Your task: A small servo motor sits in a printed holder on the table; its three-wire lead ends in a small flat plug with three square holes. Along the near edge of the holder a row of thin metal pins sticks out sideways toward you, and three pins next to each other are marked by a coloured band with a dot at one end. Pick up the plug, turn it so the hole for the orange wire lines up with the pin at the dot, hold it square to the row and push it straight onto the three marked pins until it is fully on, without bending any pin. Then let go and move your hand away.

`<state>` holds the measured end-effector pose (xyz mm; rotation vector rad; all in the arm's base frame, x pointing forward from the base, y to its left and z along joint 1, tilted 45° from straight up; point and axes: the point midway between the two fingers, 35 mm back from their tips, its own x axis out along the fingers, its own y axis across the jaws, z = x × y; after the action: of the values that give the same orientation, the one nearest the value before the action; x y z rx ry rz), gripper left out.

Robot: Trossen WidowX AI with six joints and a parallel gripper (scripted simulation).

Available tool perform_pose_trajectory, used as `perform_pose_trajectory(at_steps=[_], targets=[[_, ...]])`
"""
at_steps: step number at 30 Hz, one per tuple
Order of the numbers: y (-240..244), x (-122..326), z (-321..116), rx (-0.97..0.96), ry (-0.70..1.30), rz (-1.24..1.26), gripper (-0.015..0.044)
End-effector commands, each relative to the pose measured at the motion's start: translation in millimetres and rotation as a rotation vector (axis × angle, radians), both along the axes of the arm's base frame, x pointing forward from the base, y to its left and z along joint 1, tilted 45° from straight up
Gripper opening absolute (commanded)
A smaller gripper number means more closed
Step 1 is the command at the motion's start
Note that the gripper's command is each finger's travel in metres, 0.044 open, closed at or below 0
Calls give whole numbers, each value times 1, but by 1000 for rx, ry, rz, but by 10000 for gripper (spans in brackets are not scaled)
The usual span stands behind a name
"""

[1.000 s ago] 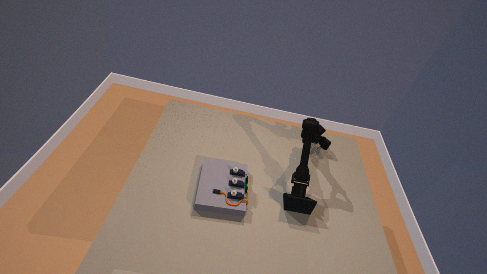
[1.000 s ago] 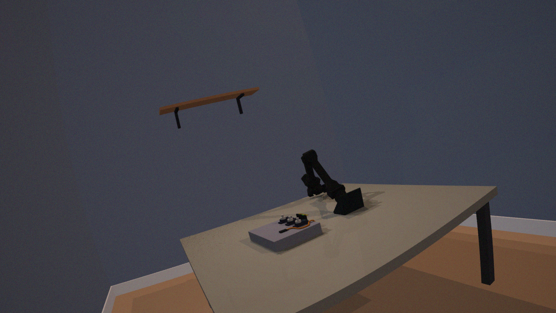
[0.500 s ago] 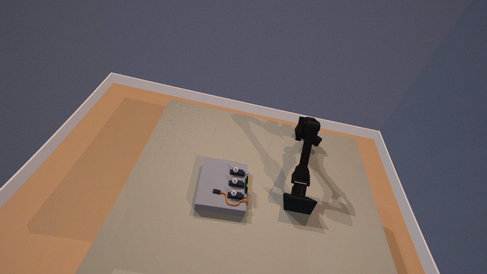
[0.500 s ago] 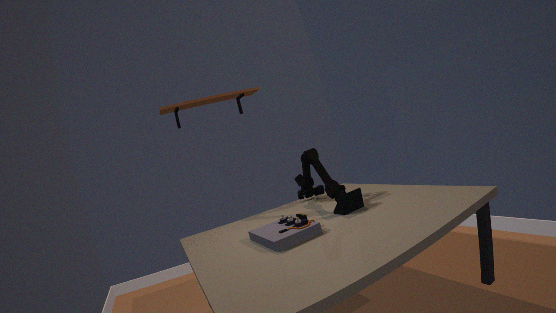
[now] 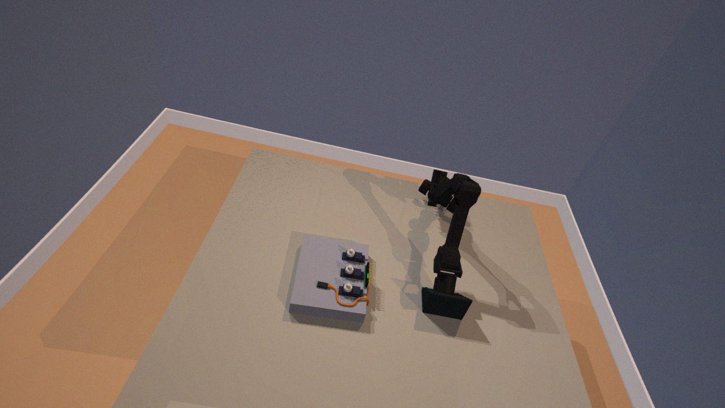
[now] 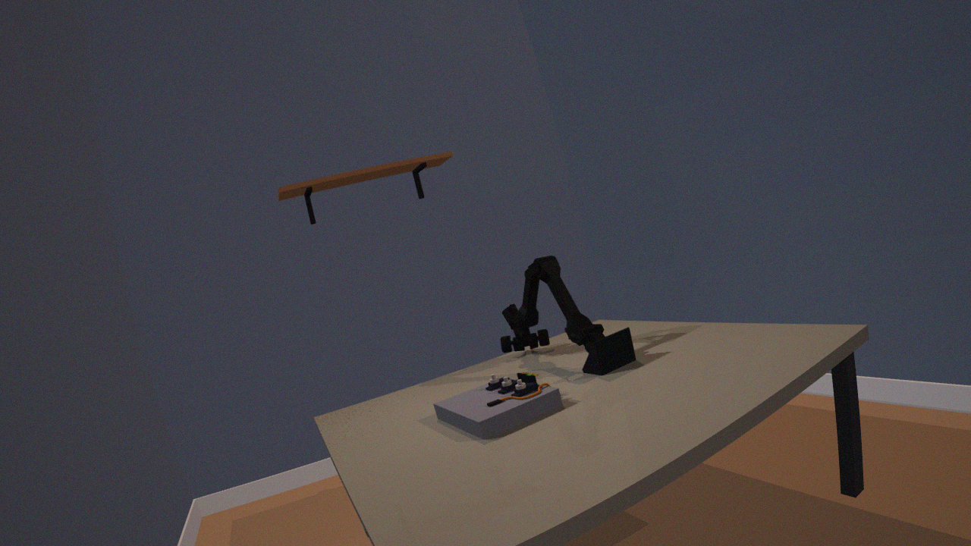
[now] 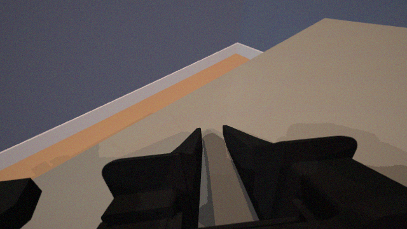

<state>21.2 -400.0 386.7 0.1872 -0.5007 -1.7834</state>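
The black plug [image 5: 322,285] [image 6: 494,403] lies flat on top of the grey holder [image 5: 313,258] [image 6: 468,409]. Its orange lead [image 5: 345,305] curves round the nearest servo motor [image 5: 349,291] to the holder's edge in the top view. The pins [image 5: 371,273] stick out from the holder's right edge there, beside a green mark [image 5: 367,275]; the dot and the plug's holes are too small to tell. My gripper [image 7: 212,130] [image 6: 527,349] is partly open, with nothing between its fingers. It hangs low over the table, away from the holder and plug.
Two more servo motors [image 5: 352,273] [image 5: 353,257] stand in a row on the holder. The arm's dark base [image 5: 444,303] [image 6: 609,353] stands on the table [image 5: 243,314] [image 6: 712,380], to the right of the holder. A wooden shelf [image 6: 366,174] hangs on the wall.
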Motion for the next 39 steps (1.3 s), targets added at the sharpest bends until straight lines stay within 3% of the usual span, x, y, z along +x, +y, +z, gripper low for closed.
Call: perform_pose_trajectory(at_steps=[1,21,39], targets=[[12,42,-5,17,37,136,115],[113,203,-19,7,203,737,115],[258,285,-38,-86,347,1287,115]])
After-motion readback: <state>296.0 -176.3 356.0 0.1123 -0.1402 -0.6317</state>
